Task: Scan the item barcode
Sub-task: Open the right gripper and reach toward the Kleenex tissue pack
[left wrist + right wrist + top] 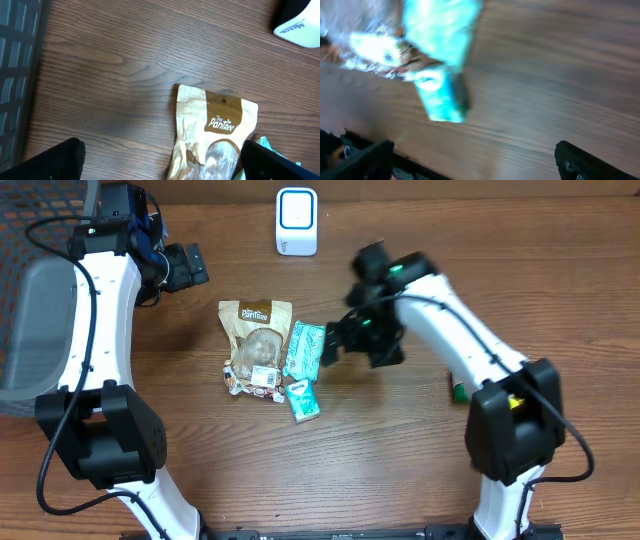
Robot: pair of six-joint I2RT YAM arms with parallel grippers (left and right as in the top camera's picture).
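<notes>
Overhead: white scanner [297, 221] stands at the far edge of the table [400, 470]. The items sit in 1 cluster mid-table: brown pouch [256, 340], teal packet [304, 348] touching its right side, teal box [303, 400] just below the packet. Left gripper [185, 267] has its jaws spread and nothing in them, up-left of the pouch and apart from it. Right gripper [330, 345] is also spread wide, just beside the packet's right edge; can't tell if it touches. Grey bin [30, 330] is at the left edge, and a small green object [458, 391] lies partly under the right arm.

Left wrist: both fingertips [50, 162] are far apart with bare wood and part of the pouch in view between them. The pouch's top half lies flat on the table, label readable. 1 corner of the scanner shows top right.

Right wrist: blurred. Fingers [590, 162] are wide apart and hold nothing. Packet and box lie ahead on the wood, clear of both fingers.
</notes>
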